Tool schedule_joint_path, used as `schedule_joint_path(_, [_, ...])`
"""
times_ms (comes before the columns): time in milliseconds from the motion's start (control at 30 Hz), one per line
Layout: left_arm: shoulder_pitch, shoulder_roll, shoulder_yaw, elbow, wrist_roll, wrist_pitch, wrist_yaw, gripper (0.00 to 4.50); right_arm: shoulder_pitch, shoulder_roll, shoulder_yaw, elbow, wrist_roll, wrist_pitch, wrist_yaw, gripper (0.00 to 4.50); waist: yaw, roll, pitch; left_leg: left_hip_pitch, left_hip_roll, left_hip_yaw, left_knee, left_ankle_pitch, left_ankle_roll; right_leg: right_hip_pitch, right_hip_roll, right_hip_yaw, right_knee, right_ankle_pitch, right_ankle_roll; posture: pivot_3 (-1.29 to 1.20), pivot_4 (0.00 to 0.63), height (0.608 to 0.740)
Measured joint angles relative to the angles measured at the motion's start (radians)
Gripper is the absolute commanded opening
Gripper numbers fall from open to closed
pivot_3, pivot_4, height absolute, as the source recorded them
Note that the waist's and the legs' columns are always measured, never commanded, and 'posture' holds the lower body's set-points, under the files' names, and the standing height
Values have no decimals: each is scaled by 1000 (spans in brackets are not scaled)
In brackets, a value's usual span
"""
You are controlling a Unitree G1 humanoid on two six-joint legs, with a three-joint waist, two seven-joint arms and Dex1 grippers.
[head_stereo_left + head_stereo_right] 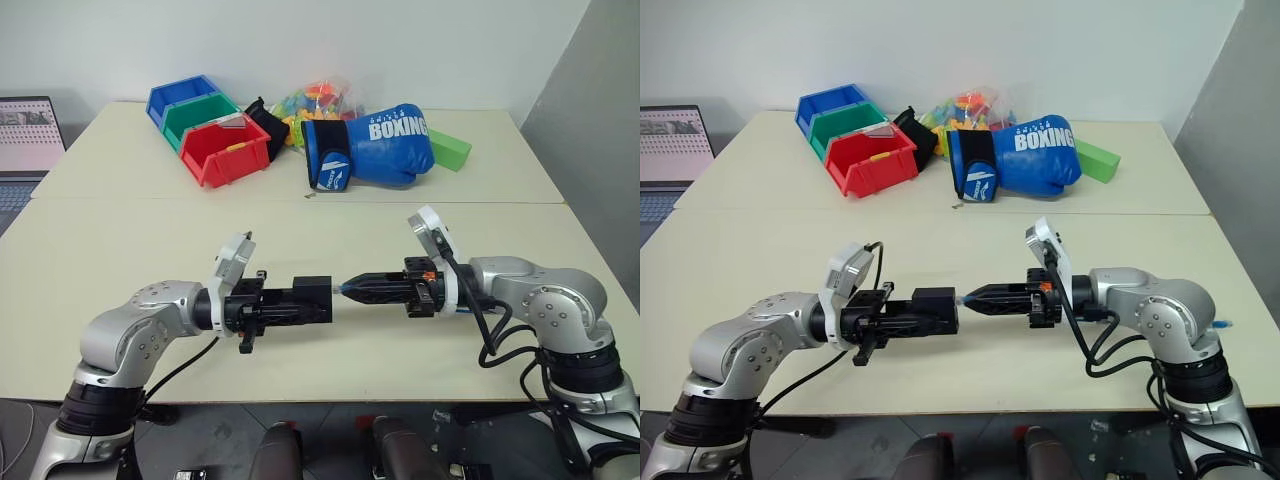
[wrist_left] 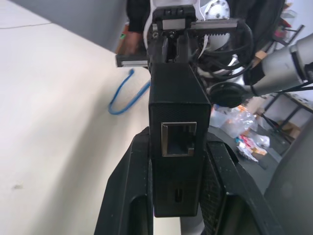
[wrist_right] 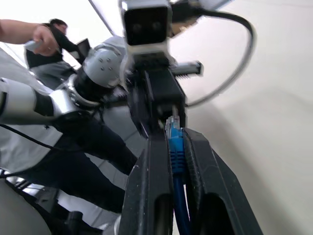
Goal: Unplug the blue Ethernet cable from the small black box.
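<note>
My left gripper points right and is shut on the small black box, held level above the table. In the left wrist view the box sits between the fingers, and the socket in its near face is empty. My right gripper points left, shut on the plug of the blue Ethernet cable. The plug's tip reaches the box's far face; I cannot tell whether it still sits in a socket. A loop of the blue cable lies on the table behind.
At the back of the table stand blue, green and red bins, a bag of coloured toys, a blue boxing glove and a green block. A laptop is far left. A person shows beyond.
</note>
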Motion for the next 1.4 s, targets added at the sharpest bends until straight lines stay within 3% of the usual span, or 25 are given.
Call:
schedule_joint_path(200, [52,2,51,1,0,-3,32,799,22,-14,-2,48,-53,-50,-8,37,-1,0,0,0,0,0,0,0,0,0,0,0,0,0,0,0,150,740])
schedule_joint_path(467, [80,-28,118,32,27,-27,191,799,-127,178,140,504,-653,-573,-407,37,-7,0,0,-1,0,2,-1,0,0,-2,0,2,0,0,0,0,150,740])
schedule_joint_path(567, [74,-46,118,38,53,-47,237,799,-202,253,161,708,-787,-687,-528,37,-6,0,0,-2,0,2,-1,0,0,-3,-1,2,0,3,-4,0,150,740])
schedule_joint_path(633, [68,-54,117,40,64,-58,259,799,-228,287,162,789,-825,-733,-561,740,-6,0,0,-2,0,2,-1,0,0,-3,-1,2,0,3,-5,0,150,740])
schedule_joint_path(733, [52,-67,117,57,108,-89,309,799,-258,332,151,890,-858,-801,-588,1382,-5,0,0,-3,0,1,-1,0,0,-3,-1,2,0,3,-5,0,150,740])
schedule_joint_path(900, [34,-109,125,128,176,-161,389,799,-250,308,126,834,-860,-816,-535,2507,-2,1,1,-3,0,1,-1,0,0,-3,-1,1,1,3,-5,0,150,740])
schedule_joint_path(1067, [-44,-159,137,289,330,-318,551,799,-184,230,101,507,-761,-708,-349,3746,4,1,1,-3,0,0,-1,0,0,-3,-1,1,1,3,-5,0,150,740])
schedule_joint_path(1233, [-129,-214,134,458,459,-543,650,799,-122,149,121,178,-600,-488,-164,3746,8,1,1,-3,0,1,0,0,0,-2,-1,-1,1,3,-5,0,150,740])
schedule_joint_path(1400, [-171,-235,133,640,573,-748,722,799,-111,129,127,54,-548,-364,-132,3746,9,0,0,-3,-1,1,0,0,0,-2,-1,-1,1,3,-4,0,150,740])
